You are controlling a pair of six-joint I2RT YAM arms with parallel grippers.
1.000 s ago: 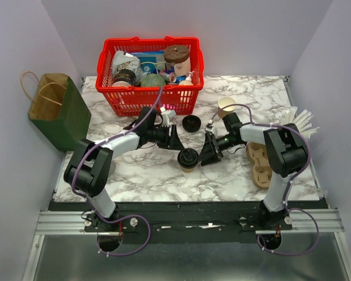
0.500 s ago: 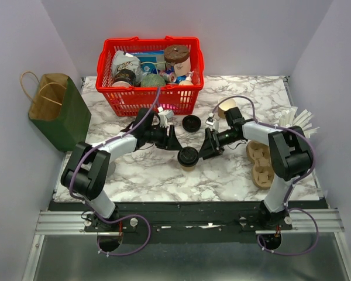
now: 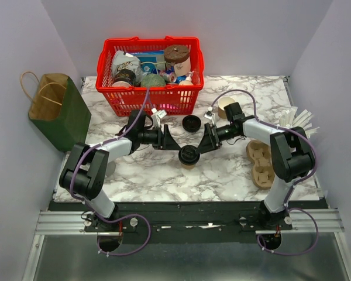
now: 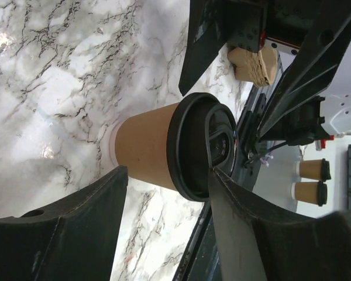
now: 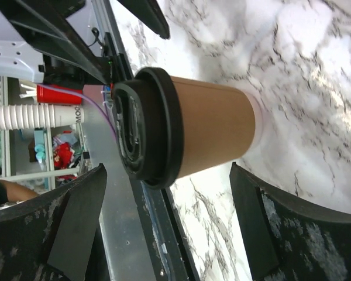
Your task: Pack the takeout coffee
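Note:
Two tan kraft takeout coffee cups are on the marble table. One wears a black lid (image 3: 188,156) and stands upright mid-table; it also shows in the left wrist view (image 4: 146,149) and the right wrist view (image 5: 213,132). The other, open with a white inside (image 3: 225,105), stands behind the right arm. My left gripper (image 3: 173,141) (image 4: 168,174) is open, just left of the lidded cup. My right gripper (image 3: 205,140) (image 5: 168,170) is open, just right of it. Neither gripper holds anything.
A loose black lid (image 3: 191,123) lies behind the lidded cup. A brown pulp carrier (image 3: 258,164) lies at the right. A red basket (image 3: 152,92) full of goods stands at the back. A green paper bag (image 3: 61,114) stands at the left. White sticks (image 3: 298,122) fan out at far right.
My right gripper has moved away from the near edge, toward the back. My left gripper has risen slightly. The lidded cup has stayed in place.

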